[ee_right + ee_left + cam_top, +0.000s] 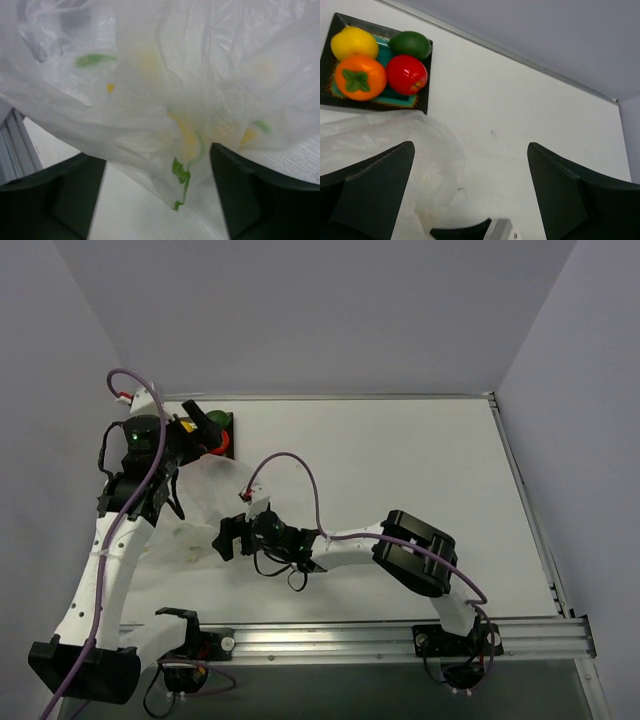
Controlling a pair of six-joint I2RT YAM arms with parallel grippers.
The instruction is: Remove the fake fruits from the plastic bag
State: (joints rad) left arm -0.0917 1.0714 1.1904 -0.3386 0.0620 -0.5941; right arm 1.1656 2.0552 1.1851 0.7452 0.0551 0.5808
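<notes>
All four fake fruits sit in a dark-framed tray (425, 75): yellow (354, 43), dark green (410, 45), orange (360, 77) and red (406, 74). The crinkled plastic bag (385, 137) sits bunched up just in front of the tray; it also shows in the top view (195, 515). My left gripper (470, 187) is open and empty, raised over the bag's far edge next to the tray (190, 445). My right gripper (157, 197) is open at the bag's right edge (226, 537). A fold of the bag (150, 100), printed green and yellow, hangs between its fingers.
The tray (226, 420) stands at the table's far left corner, close to the left wall. A metal rail (380, 638) runs along the near edge. White table top (400, 470) stretches to the right of the bag.
</notes>
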